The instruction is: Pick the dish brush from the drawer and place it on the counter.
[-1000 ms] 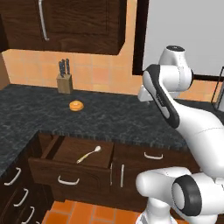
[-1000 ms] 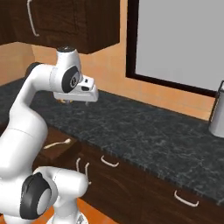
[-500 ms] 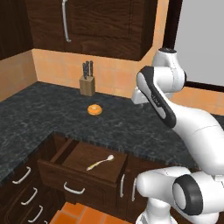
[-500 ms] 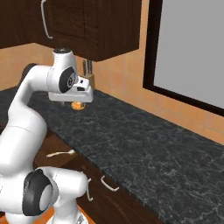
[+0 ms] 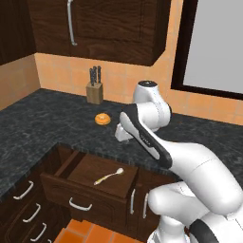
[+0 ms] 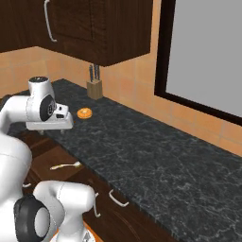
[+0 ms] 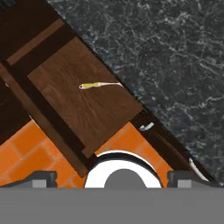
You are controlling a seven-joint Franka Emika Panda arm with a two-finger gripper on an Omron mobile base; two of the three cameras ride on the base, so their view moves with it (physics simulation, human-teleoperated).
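Inside the pulled-out drawer (image 5: 90, 176), the dish brush (image 5: 108, 175) lies flat on the bare bottom, exposed for top access. At its 12 o'clock above the tabletop (image 5: 42, 121), the hand (image 7: 111, 177) hovers open, empty.

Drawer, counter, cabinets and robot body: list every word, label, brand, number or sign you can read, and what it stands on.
None: no readable text in any view.
The drawer, dish brush, counter, knife block and upper cabinets are all bare of print; the white arm has a small mark, too small to read.
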